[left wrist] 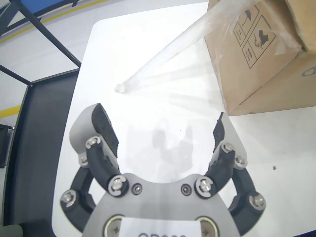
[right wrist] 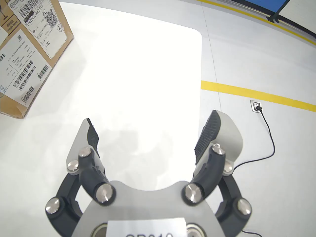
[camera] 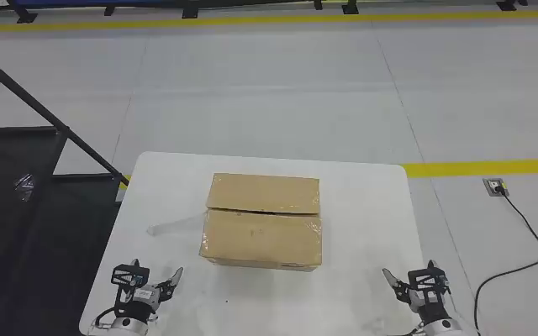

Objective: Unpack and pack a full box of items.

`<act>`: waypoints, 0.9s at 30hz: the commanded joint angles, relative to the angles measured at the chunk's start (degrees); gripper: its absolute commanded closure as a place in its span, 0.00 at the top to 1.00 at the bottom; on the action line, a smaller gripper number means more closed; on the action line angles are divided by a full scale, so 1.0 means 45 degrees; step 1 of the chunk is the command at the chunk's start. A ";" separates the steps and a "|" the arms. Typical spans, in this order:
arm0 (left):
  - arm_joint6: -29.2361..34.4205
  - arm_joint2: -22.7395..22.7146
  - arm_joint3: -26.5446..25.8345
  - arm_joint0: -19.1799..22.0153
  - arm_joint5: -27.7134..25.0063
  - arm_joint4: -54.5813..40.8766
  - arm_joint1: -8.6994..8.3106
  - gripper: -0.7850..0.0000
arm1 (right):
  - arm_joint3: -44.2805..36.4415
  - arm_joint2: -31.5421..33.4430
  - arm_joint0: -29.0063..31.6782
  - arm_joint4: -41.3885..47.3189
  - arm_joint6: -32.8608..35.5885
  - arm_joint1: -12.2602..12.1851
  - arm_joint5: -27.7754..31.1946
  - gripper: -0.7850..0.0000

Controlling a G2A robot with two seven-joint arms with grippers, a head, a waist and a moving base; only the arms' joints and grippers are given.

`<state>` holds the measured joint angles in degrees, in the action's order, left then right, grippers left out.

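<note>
The cardboard box point(camera: 262, 220), brown, shut and clear-taped, is set on the desk point(camera: 370, 210); the left tool point(left wrist: 160, 114) and right tool point(right wrist: 151, 118) are held wide near it.

Top camera looking down, wrist cameras peering forward close behind left pincer point(left wrist: 160, 111), right pincer point(right wrist: 150, 117), all sharing box point(camera: 262, 227) ahead.

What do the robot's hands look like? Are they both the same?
Yes, they match. The left end effector and right end effector each have two silver-grey fingers with black ribbed pads, black link bars, shiny round bolts, a grey base plate and a white label with black print.
</note>
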<state>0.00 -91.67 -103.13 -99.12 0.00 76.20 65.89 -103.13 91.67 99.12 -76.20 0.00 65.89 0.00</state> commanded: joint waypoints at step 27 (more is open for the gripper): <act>-0.0934 -0.0822 0.0058 0.0163 -0.0664 -0.0798 -0.0017 1.00 | -0.0863 -0.1382 -0.0802 -0.0897 0.0674 0.0121 0.0177 1.00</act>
<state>-3.21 -94.64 -102.79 -98.27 -2.23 73.07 65.86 -106.44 86.31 96.12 -80.53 2.24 66.34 0.56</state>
